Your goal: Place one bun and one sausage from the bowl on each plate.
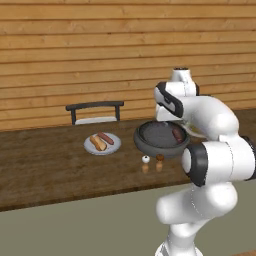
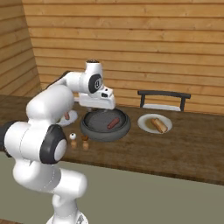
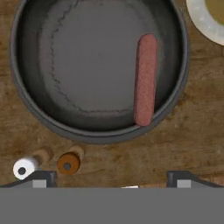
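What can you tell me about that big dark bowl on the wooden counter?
The wide, shallow, dark-grey round bowl has a thick rim and a matte, slightly mottled inside. It sits upright on the brown wooden counter. One reddish-brown sausage lies inside against the wall. No bun is in it.

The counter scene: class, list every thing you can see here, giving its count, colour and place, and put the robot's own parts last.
bowl: one, dark grey, middle of the counter.
sausage: one, reddish brown, lying in the bowl against its wall.
left plate: one, light grey, left of the bowl, bearing a bun and a sausage.
right plate: one, light grey, right of the bowl, something tan on it.
shakers: two, one white-topped and one brown-topped, in front of the bowl.
chairs: two, dark, behind the counter.
counter: one, dark wood.
gripper: one, dark tips, open above the bowl.
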Available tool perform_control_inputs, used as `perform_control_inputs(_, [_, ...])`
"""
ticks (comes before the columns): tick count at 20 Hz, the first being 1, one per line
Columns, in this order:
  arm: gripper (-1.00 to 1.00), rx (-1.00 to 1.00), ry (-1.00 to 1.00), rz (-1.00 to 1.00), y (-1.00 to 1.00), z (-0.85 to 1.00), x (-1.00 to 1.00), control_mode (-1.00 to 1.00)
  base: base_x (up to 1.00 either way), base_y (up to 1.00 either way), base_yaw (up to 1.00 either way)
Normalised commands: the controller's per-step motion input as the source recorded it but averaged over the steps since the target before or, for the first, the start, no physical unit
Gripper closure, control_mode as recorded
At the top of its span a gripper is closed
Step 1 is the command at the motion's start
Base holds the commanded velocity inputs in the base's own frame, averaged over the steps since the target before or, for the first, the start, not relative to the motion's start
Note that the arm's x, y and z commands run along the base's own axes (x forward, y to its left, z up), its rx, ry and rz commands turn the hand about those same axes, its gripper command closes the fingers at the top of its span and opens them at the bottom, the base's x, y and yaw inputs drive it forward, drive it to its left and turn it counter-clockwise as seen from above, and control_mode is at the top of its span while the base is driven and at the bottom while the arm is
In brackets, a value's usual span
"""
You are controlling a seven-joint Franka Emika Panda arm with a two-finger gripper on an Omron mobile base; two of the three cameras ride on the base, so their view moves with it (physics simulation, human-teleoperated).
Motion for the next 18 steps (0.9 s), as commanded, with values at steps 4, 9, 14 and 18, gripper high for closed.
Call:
perform_control_inputs(4, [-1.0, 0.08, 0.06, -0.03, -0.41, -0.45, 0.13, -1.0, 0.0, 0.0, 0.0])
perform_control_inputs(9, [-1.0, 0.01, 0.04, 0.0, -0.02, -0.25, 0.31, -1.0, 0.0, 0.0, 0.0])
perform_control_inputs(14, [-1.0, 0.0, 0.17, 0.0, 0.0, 0.0, 0.58, -1.0, 0.0, 0.0, 0.0])
perform_control_inputs(18, [-1.0, 0.02, 0.02, 0.0, -0.41, -0.33, 0.22, -1.0, 0.0, 0.0, 0.0])
